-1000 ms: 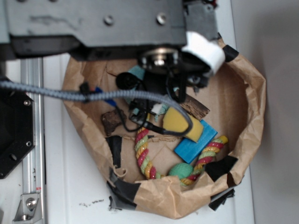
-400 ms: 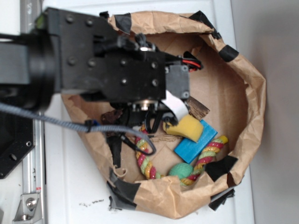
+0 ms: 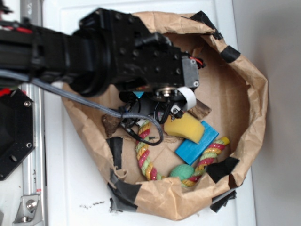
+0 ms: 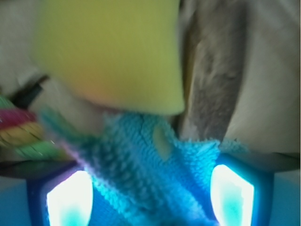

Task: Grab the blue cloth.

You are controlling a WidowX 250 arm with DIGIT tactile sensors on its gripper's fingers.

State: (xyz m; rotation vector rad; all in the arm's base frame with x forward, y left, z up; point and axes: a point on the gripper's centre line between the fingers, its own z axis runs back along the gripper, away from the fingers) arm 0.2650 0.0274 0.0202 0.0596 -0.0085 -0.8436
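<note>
Right now your hand [image 4: 146, 193] has its two fingers [image 4: 70, 197] apart, with the blue cloth [image 4: 141, 165] bunched between them and rising toward the yellow sponge [image 4: 113, 52]. Your arm [image 3: 117, 56] reaches from the left over the paper bag [image 3: 254, 94], wrist pointing down.

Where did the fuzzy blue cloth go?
In the wrist view the blue cloth sits between the gripper fingers, just below the yellow sponge; outside, the arm mostly hides it.

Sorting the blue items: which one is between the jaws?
The fuzzy blue cloth, seen in the wrist view; the flat blue block lies apart beside the sponge.
</note>
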